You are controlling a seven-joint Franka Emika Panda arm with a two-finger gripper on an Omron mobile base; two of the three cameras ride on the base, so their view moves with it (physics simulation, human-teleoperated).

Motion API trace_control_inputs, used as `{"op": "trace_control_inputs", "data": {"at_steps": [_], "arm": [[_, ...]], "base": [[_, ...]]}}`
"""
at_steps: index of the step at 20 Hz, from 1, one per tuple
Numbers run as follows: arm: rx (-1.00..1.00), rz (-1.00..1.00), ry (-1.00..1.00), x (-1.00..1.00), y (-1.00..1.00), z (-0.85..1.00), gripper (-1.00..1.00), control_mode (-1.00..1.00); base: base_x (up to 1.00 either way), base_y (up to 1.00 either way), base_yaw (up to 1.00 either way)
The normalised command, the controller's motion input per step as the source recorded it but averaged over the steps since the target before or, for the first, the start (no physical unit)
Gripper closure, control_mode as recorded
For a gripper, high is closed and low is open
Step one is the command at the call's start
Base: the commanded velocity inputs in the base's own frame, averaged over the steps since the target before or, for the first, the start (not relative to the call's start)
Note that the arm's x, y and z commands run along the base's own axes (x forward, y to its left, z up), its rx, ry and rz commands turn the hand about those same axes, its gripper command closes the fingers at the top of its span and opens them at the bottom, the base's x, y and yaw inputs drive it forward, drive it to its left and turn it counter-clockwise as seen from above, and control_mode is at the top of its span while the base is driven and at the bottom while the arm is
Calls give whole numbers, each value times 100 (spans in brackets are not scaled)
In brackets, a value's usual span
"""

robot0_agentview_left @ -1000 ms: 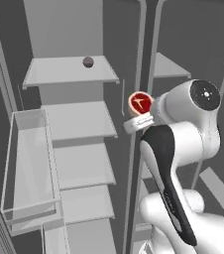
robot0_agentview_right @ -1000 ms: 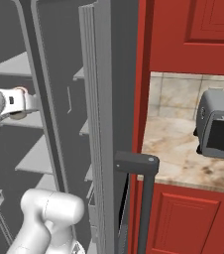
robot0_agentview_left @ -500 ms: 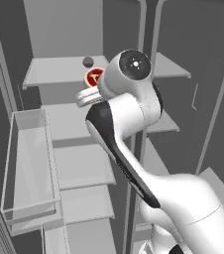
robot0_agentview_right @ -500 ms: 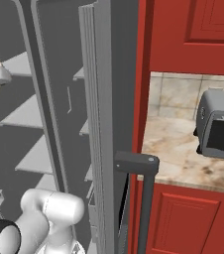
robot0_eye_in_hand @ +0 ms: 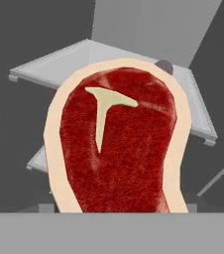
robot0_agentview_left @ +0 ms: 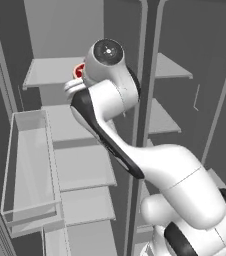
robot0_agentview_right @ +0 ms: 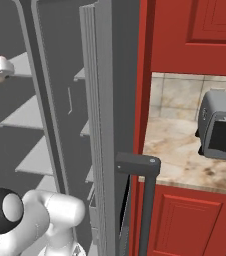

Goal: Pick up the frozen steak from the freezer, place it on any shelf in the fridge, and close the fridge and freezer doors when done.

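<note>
The frozen steak [robot0_eye_in_hand: 119, 144], standing up from between the jaws that pinch its lower edge, looks stiff, light and probably slick, so a firm grip across its flat faces suits it.

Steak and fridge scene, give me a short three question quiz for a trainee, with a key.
1. True or false: the steak lies flat on a shelf.
2. In the hand view, what small thing sits on the shelf behind the steak?
A. a dark ball
B. a cup
C. a bottle
3. Fill in: in the right base view, the door handle stands in front of a ___ cabinet.

Key:
1. False; it is held up in front of the camera.
2. A, the dark ball.
3. Red.
</note>
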Motion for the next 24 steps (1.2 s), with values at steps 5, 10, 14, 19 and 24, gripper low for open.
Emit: {"op": "trace_control_inputs", "data": {"at_steps": [5,10,14,19,24], "arm": [[0,0,3,76,0,0,100,-100],[0,0,0,81,10,0,100,-100],[0,-1,0,99,29,0,100,-100],[0,-2,0,100,30,0,100,-100],[0,-1,1,58,17,-1,-100,-100]], "base": [[0,0,0],[0,0,0],[0,0,0],[0,0,0],[0,0,0]]}}
